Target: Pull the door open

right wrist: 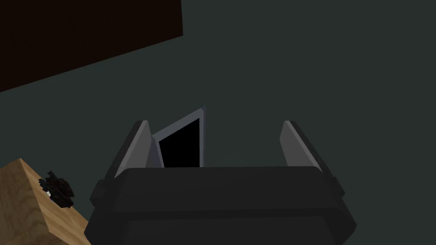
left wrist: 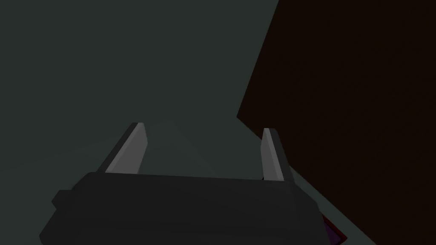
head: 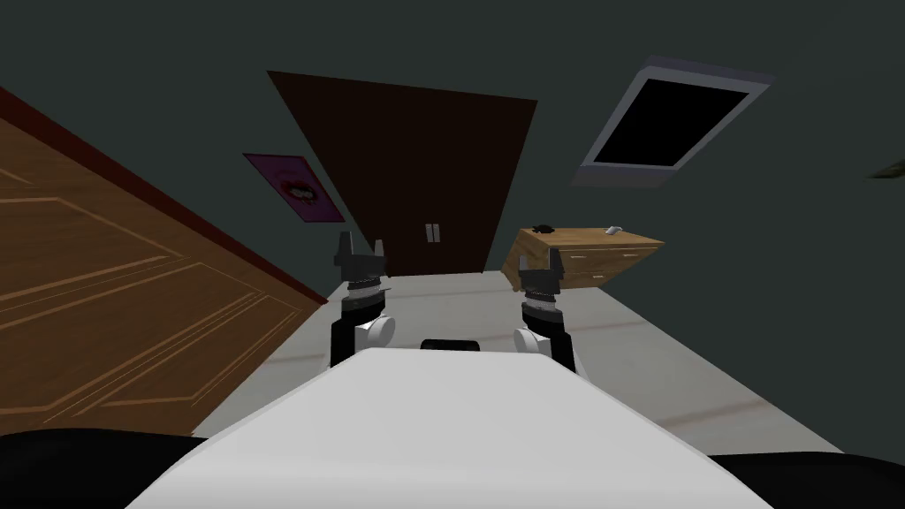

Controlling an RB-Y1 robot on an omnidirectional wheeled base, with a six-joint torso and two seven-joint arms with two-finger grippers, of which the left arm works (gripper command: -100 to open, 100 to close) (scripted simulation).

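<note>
Fingers point(left wrist: 127, 151) of left gripper point(left wrist: 203, 126) stand wide apart with nothing held. Right gripper point(right wrist: 215, 122) is the same, its fingers point(right wrist: 291, 144) spread on air. Both forearms are up side by side ahead of the torso, grippers pointing up and forward, level with each other, well apart, touching nothing. 2 doors in sight; cannot tell which is meant. Dark brown door point(head: 406, 159) is straight ahead at the far end of the light floor point(head: 636, 345), lying flat with the dark grey-green wall point(head: 159, 62). It has 2 small pale handles point(head: 432, 232) side by side at its middle and sits well clear of both grippers. Panelled wooden door point(head: 115, 283) runs close along the left side, a dark red strip along its edge, near the left arm. Pink poster point(head: 293, 187) hangs between the 2 doors. Right of the dark door a wooden dresser point(head: 588, 256) stands at the wall, with a small black object point(head: 543, 228) and a small white one point(head: 612, 231) on top. Higher on that wall is a grey-framed window point(head: 676, 119) with a black pane. Open floor runs from the torso to the dark door, bounded left by the panelled door and right by the dresser.
</note>
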